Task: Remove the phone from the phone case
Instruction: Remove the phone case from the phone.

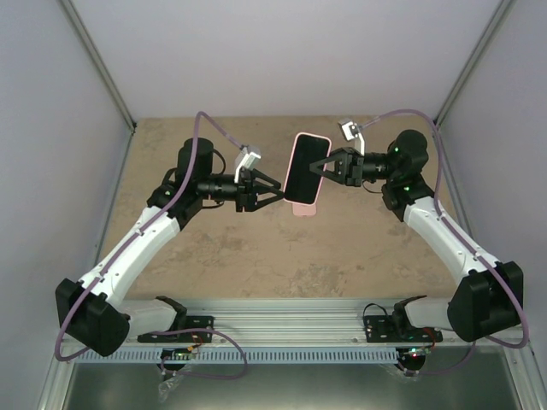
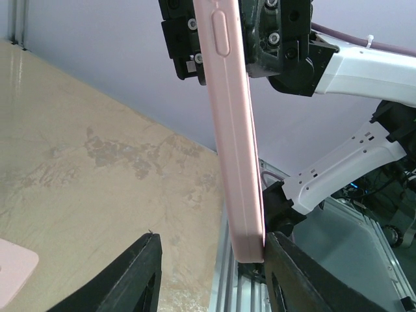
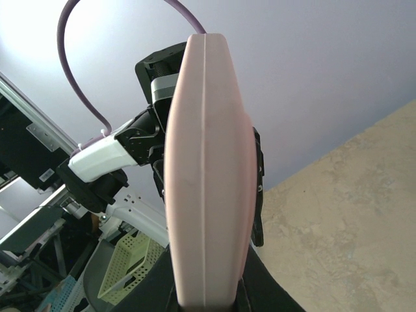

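The phone (image 1: 306, 167), black screen in a pink case, is held upright in the air over the middle of the table. My right gripper (image 1: 322, 168) is shut on its right edge; in the right wrist view the case's pink edge (image 3: 205, 182) fills the middle, with the gripper (image 3: 205, 296) clamped at its base. My left gripper (image 1: 278, 190) is open just left of the phone. In the left wrist view the case's end (image 2: 244, 221) hangs between the open gripper (image 2: 213, 239), against the right finger (image 2: 289, 273) and apart from the left finger (image 2: 133, 276).
A flat pink object (image 1: 302, 207) lies on the tan table (image 1: 222, 256) under the phone; its corner shows in the left wrist view (image 2: 13, 270). Grey walls enclose the table on three sides. A metal rail (image 1: 282, 329) runs along the near edge.
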`<move>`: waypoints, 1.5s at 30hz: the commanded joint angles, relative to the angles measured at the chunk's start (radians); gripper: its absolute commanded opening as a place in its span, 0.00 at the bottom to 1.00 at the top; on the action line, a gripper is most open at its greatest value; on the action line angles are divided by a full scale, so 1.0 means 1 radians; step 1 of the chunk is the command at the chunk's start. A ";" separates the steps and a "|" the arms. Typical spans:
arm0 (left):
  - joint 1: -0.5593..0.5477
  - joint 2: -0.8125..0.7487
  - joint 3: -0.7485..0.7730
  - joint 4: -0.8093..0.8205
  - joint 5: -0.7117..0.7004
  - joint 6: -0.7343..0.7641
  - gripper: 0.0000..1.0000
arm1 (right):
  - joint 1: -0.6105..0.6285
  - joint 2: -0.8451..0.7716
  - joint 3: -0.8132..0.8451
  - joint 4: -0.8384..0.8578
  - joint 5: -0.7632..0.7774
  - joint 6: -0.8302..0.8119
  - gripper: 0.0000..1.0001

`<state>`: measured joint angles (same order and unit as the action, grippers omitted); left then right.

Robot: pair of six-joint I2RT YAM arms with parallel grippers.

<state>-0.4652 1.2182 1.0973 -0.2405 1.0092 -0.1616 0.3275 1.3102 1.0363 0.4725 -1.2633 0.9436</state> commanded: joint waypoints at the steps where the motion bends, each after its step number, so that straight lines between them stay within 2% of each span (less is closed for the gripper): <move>1: -0.002 0.007 -0.006 -0.016 -0.035 0.033 0.45 | 0.007 -0.007 0.005 0.080 -0.002 0.034 0.01; 16: -0.011 0.002 -0.024 -0.059 -0.065 0.108 0.49 | 0.007 0.001 -0.005 0.116 0.001 0.068 0.01; 24: -0.010 0.022 -0.026 -0.057 -0.137 0.092 0.40 | 0.008 -0.013 -0.027 0.187 -0.021 0.112 0.01; 32: -0.010 0.035 -0.027 -0.062 -0.191 0.098 0.36 | 0.017 -0.016 -0.062 0.383 -0.045 0.257 0.01; 45: -0.006 0.053 -0.045 -0.037 -0.210 0.082 0.36 | 0.039 -0.023 -0.097 0.636 -0.071 0.431 0.01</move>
<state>-0.4892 1.2198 1.0889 -0.2604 0.9752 -0.0818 0.3180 1.3239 0.9161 0.8791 -1.2419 1.2209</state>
